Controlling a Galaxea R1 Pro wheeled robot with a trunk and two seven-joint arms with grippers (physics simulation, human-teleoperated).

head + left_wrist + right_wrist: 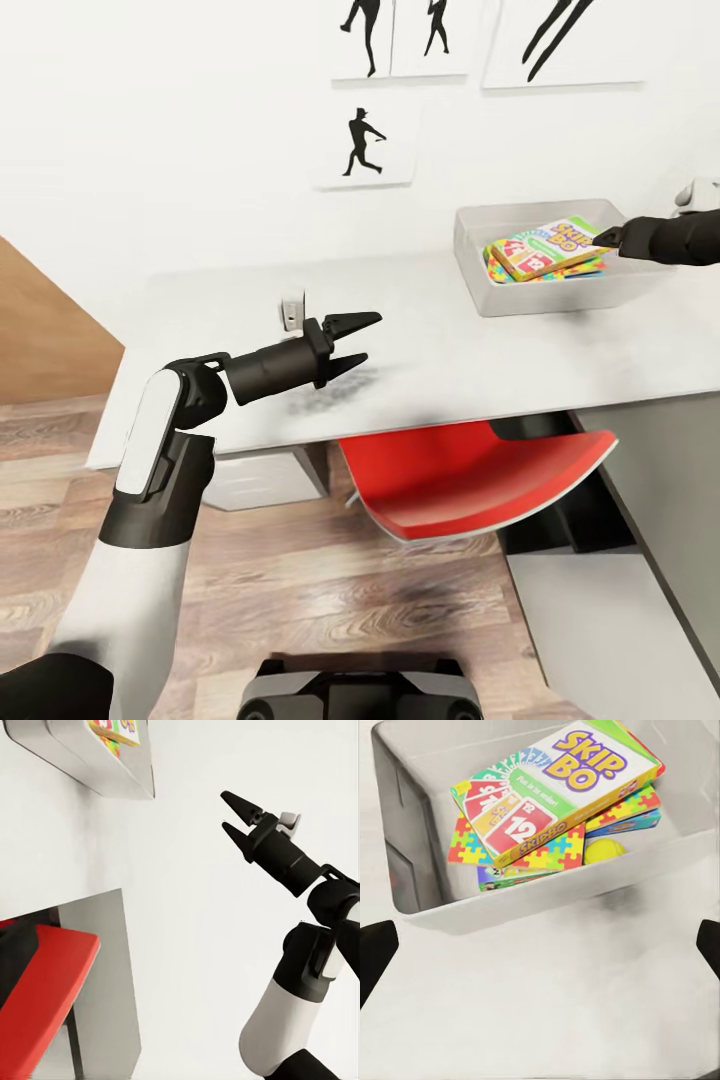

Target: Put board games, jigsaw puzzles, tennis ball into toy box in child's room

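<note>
The grey toy box [480, 290] stands at the white table's [430, 370] back right. A Skip-Bo board game [555, 787] lies on top inside it, over colourful jigsaw puzzle boxes [551, 855] and a yellow tennis ball [604, 849]. My right gripper [606, 238] hovers at the box's right side; in the right wrist view its fingertips [375, 952] stand wide apart, open and empty. My left gripper [358, 342] is open and empty above the table's middle, pointing toward the box, and appears too in the left wrist view [226, 811].
A red chair [480, 480] is tucked under the table's front edge. A small white object [292, 312] sits on the table just behind my left gripper. Grey cabinet [650, 480] at the right, wood panel [40, 330] at the left, wooden floor below.
</note>
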